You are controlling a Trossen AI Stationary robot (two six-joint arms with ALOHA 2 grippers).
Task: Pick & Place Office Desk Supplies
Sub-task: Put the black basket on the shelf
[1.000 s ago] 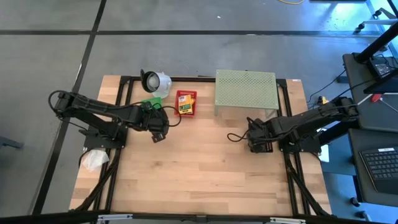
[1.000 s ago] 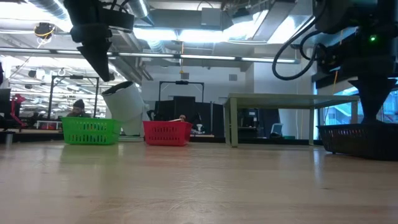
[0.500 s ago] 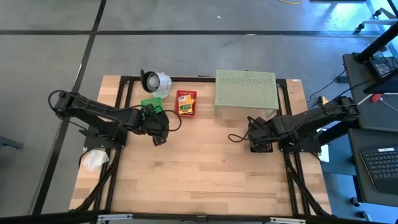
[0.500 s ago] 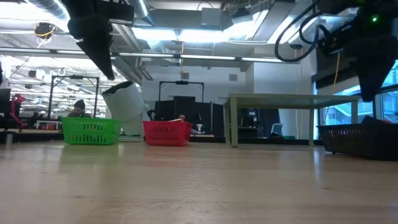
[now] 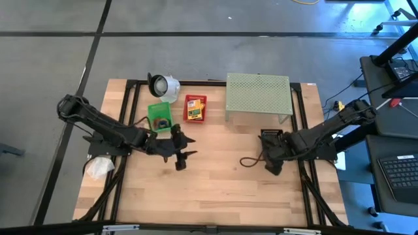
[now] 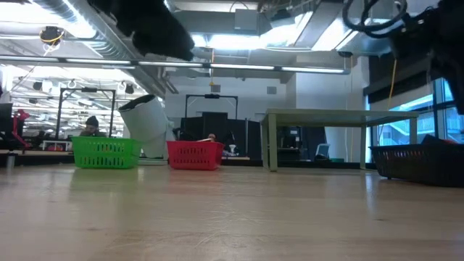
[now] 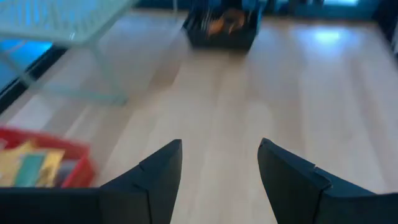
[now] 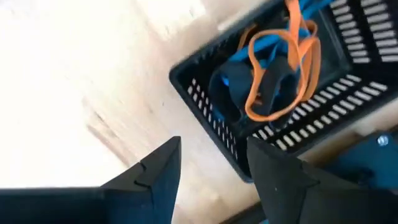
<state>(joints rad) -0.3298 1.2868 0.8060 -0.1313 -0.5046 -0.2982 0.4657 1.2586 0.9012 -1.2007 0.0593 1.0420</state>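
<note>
We see a wide hall with ceiling lights behind the pale wooden worktop (image 5: 215, 183), and a person (image 6: 90, 125) sitting far back.

Left pincer (image 5: 179, 156) hangs above the bare boards near the middle, its fingers (image 7: 155, 180) spread apart with nothing between them. Just behind it and a little toward its own arm's side sits the green basket (image 5: 159, 116); beside that, the red basket (image 5: 195, 108) holds yellow-and-green crayon boxes (image 5: 194, 112). Farther back from that pincer lies the white round object (image 5: 163, 86), tipped over with its dark opening showing.

Right pincer (image 5: 273, 164) hovers over the worktop, jaws parted and empty, we can see wood between the fingers (image 8: 155, 180). Right in front of it, in the wrist view, stands the black basket (image 8: 211, 124) with orange rubber bands (image 8: 280, 68) and blue rubber bands (image 8: 261, 46) tangled inside. From above, that black basket is just behind the pincer, close to the foot of the pale green perforated shelf (image 5: 258, 94). A loop of the arm's own black cable hangs just beside the right pincer, on the side toward the left arm.

The two pincers are well apart.
</note>
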